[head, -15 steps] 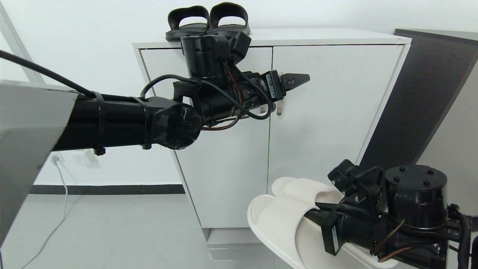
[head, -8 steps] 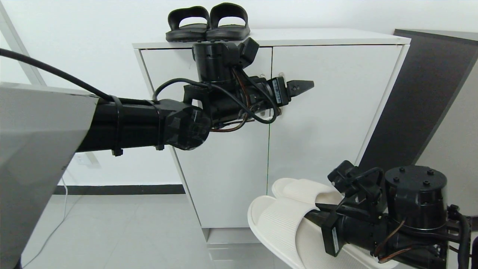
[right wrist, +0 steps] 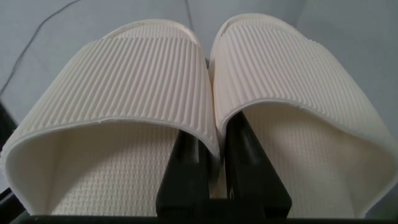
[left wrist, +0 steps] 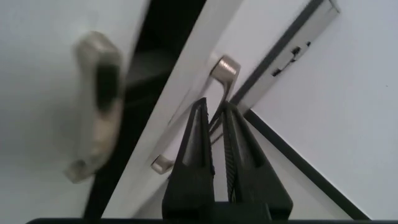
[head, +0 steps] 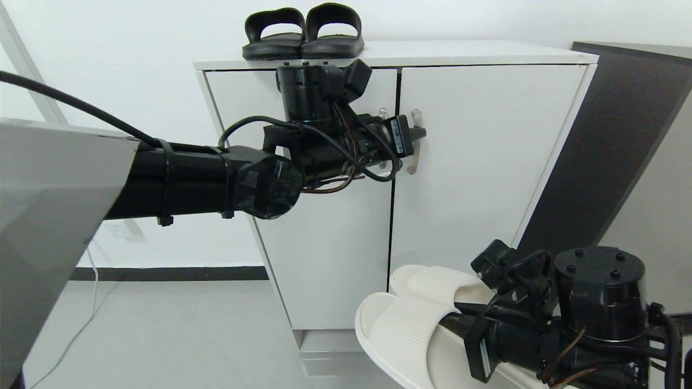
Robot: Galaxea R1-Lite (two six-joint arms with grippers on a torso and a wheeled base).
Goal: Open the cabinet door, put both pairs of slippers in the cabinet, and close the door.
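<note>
A white two-door cabinet (head: 324, 259) stands against the wall with a pair of black slippers (head: 303, 32) on top. My left gripper (head: 420, 132) is at the right door's metal handle (head: 414, 156), fingers shut on its bar (left wrist: 225, 68); a dark gap shows between the doors. The left door's handle (left wrist: 93, 106) is just beside it. Low at the right, my right gripper (head: 454, 316) is shut on a pair of white ribbed slippers (head: 400, 324), pinching their inner sides together (right wrist: 205, 93), in front of the cabinet's lower part.
A dark panel (head: 611, 140) leans beside the cabinet's right side. Grey floor (head: 189, 335) stretches to the left, where a white cable (head: 89, 286) hangs down the wall.
My left gripper has swung in from pointing past the handles to closing on the right door's handle. The gap between the doors looks wider. The right arm with the white slippers has sunk slightly.
</note>
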